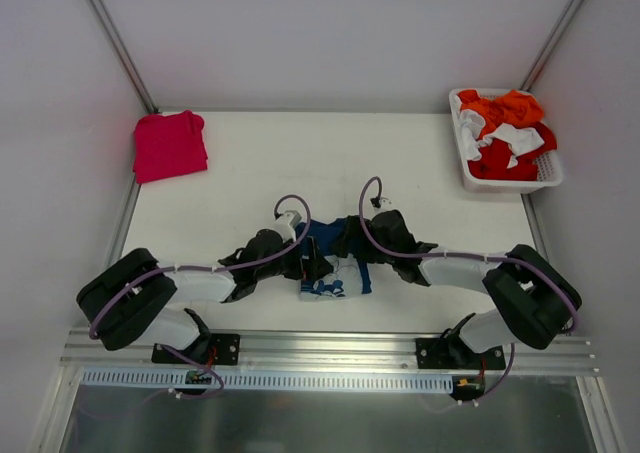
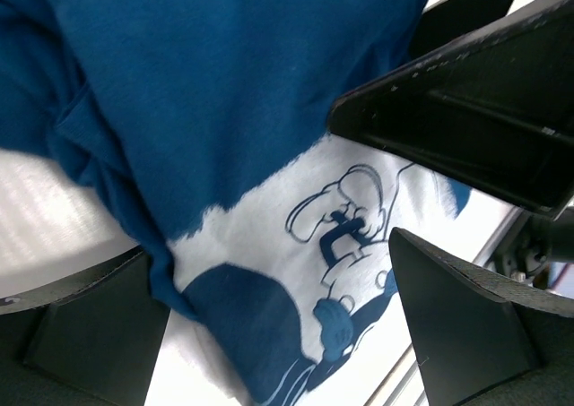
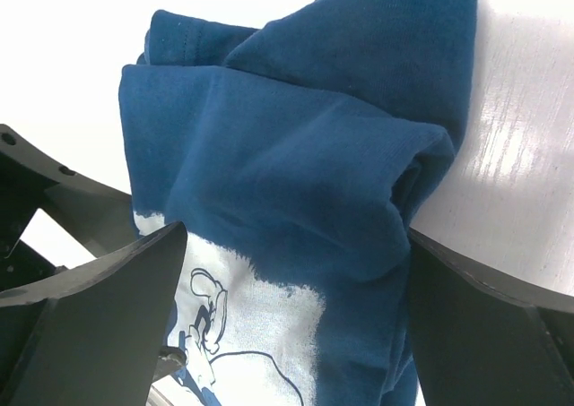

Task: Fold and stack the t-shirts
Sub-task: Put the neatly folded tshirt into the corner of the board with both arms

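The navy blue t-shirt [image 1: 335, 275], with a white cartoon print, lies bunched at the near middle of the table. Both grippers hover over it. My left gripper [image 1: 316, 263] is open, its fingers [image 2: 90, 334] spread on either side of the printed cloth [image 2: 296, 245]. My right gripper [image 1: 348, 243] is open too, and a thick fold of the blue shirt [image 3: 296, 155] lies between its fingers [image 3: 493, 334]. Neither pinches the cloth. The pinkish-red t-shirt [image 1: 170, 145] lies folded at the far left corner.
A white basket [image 1: 507, 181] holding orange, red and white cloths stands at the far right corner. The right arm's gripper body [image 2: 466, 119] sits close to my left gripper. A metal rail [image 1: 330, 348] runs along the table's near edge.
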`<action>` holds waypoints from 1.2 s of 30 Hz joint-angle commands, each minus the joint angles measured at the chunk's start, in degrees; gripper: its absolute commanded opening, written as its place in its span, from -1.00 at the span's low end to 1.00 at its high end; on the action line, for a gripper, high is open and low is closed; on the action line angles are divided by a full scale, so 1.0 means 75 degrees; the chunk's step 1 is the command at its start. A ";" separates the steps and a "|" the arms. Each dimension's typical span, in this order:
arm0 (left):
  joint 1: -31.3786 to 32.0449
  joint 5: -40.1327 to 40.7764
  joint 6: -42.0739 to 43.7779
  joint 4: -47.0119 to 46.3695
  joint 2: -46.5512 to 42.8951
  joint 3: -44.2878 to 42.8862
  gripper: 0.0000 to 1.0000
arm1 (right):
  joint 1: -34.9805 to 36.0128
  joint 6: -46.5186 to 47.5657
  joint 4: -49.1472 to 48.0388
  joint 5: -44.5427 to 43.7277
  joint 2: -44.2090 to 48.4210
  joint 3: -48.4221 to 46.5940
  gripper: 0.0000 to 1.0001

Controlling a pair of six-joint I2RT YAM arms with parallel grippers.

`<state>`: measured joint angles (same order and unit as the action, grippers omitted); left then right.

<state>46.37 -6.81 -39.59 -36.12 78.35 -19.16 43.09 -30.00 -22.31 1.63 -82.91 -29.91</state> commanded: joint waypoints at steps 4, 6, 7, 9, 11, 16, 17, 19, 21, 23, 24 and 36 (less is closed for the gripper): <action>-0.0077 -0.0463 -0.0509 -0.1289 0.0487 0.0046 0.98 | 0.0032 -0.0066 0.0291 0.0439 -0.0300 -0.0113 0.99; -0.0089 -0.0510 -0.0557 -0.1523 0.0593 0.0105 0.98 | 0.0044 -0.0067 0.0162 0.0521 -0.0440 -0.0137 0.99; -0.0089 -0.0522 -0.0580 -0.1570 0.0605 0.0105 0.98 | 0.0044 -0.0067 0.0115 0.0544 -0.0487 -0.0148 0.99; -0.0089 -0.0522 -0.0615 -0.1641 0.0663 0.0105 0.98 | 0.0055 -0.0102 -0.0060 0.0650 -0.0616 -0.0195 0.97; -0.0089 -0.0545 -0.0615 -0.1688 0.0687 0.0105 0.98 | 0.0114 -0.0102 -0.0154 0.0732 -0.0815 -0.0265 0.96; -0.0089 -0.0557 -0.0604 -0.1665 0.0698 0.0047 0.96 | 0.0219 -0.0102 -0.0296 0.0884 -0.1214 -0.0534 0.65; -0.0089 -0.0557 -0.0580 -0.1665 0.0675 0.0047 0.88 | 0.0219 -0.0102 -0.0307 0.0931 -0.1307 -0.0558 0.53; -0.0089 -0.0429 -0.0580 -0.1362 0.0652 0.0000 0.56 | 0.0243 -0.0102 -0.0296 0.0920 -0.1366 -0.0582 0.14; -0.0089 -0.0381 -0.0511 -0.1161 0.0605 -0.0082 0.08 | 0.0278 -0.0078 -0.0249 0.0931 -0.1425 -0.0605 -0.28; -0.0100 -0.0300 -0.0428 -0.0811 0.0581 -0.0222 -0.70 | 0.0290 -0.0032 -0.0063 0.0850 -0.1460 -0.0675 -0.91; -0.0101 -0.0253 -0.0405 -0.0635 0.0581 -0.0293 -0.98 | 0.0301 -0.0008 0.0032 0.0814 -0.1472 -0.0711 -0.99; -0.0323 0.0380 0.0556 0.1966 0.0312 -0.1780 -1.00 | 0.0430 0.0530 0.1191 0.0744 -0.1682 -0.2137 -0.99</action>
<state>45.60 -6.96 -39.31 -26.96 82.72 -27.22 45.04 -28.34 -18.81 6.00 -93.91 -40.05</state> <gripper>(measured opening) 0.053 0.184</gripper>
